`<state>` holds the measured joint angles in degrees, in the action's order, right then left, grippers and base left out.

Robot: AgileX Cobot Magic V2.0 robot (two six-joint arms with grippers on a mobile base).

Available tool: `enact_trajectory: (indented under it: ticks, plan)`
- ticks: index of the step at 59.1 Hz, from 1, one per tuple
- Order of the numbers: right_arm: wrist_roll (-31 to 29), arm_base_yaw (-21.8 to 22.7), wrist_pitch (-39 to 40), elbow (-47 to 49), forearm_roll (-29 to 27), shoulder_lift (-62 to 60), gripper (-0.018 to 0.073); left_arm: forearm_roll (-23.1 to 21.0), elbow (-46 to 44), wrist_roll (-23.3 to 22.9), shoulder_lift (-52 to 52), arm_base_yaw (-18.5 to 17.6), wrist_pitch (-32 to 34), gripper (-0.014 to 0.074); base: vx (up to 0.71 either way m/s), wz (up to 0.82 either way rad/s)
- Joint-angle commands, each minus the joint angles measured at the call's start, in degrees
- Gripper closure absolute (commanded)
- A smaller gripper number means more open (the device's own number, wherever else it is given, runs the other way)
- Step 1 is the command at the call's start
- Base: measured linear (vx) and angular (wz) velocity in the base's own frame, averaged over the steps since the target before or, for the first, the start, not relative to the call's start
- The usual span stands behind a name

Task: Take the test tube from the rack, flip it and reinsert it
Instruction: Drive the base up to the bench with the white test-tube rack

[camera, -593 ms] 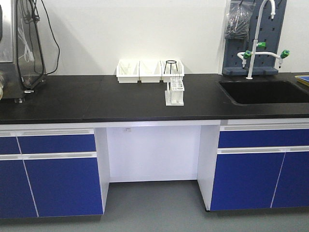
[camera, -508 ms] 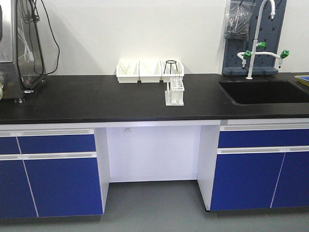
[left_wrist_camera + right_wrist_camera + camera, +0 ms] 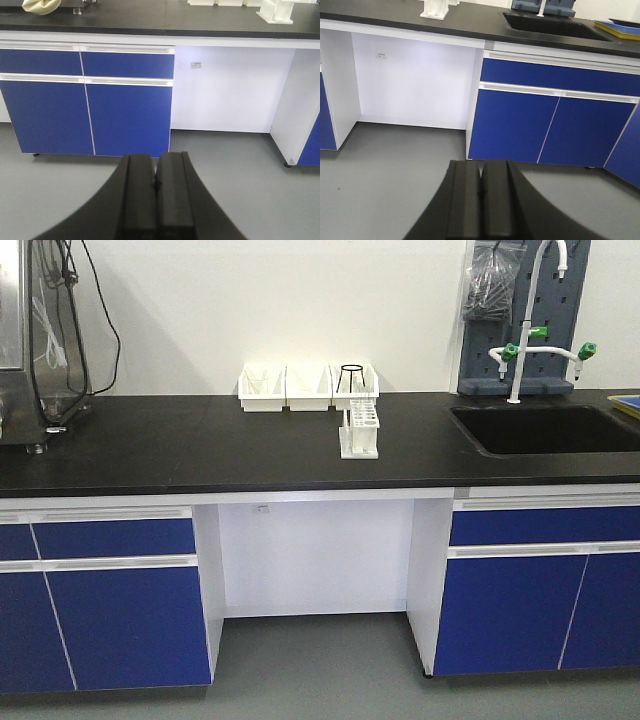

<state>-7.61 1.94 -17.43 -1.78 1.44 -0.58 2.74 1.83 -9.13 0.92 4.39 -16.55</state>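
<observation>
Shift: everything in the front view has slid a little toward the left edge since the earlier frame; nothing on the counter (image 3: 200, 445) has changed place.
Tube (image 3: 353, 417): clear glass standing upright in the rack; too small to count how many.
Rack (image 3: 359, 430): one, centre of the front view, on the counter just in front of the rightmost bin; also at the upper right corner of the left wrist view and the upper left of the right wrist view.
Left gripper (image 3: 155, 185): fingers pressed together, holding nothing, at about counter height over the grey floor (image 3: 60, 190).
Right gripper (image 3: 481, 187): fingers pressed together, empty, likewise over the floor.
Bins (image 3: 308, 388): three, white, in a row behind the rack.
Tripod (image 3: 352, 375): one, black, in the rightmost bin.
Sink (image 3: 545, 428): one, right of frame, with one tap (image 3: 530, 320) behind it.
</observation>
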Motion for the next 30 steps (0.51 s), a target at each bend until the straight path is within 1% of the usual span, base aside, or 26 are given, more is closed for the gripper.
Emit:
enact_trajectory:
  ticks: [1, 30]
  plan:
    - [-0.07, 0.17, 4.79, -0.01, 0.56, -0.6, 0.0568, -0.21, -0.01, 0.02, 0.65, -0.41, 4.99, 0.0603, 0.01, -0.01]
    - [-0.07, 0.17, 4.79, -0.01, 0.56, -0.6, 0.0568, -0.21, -0.01, 0.02, 0.65, -0.41, 4.99, 0.0603, 0.06, 0.01]
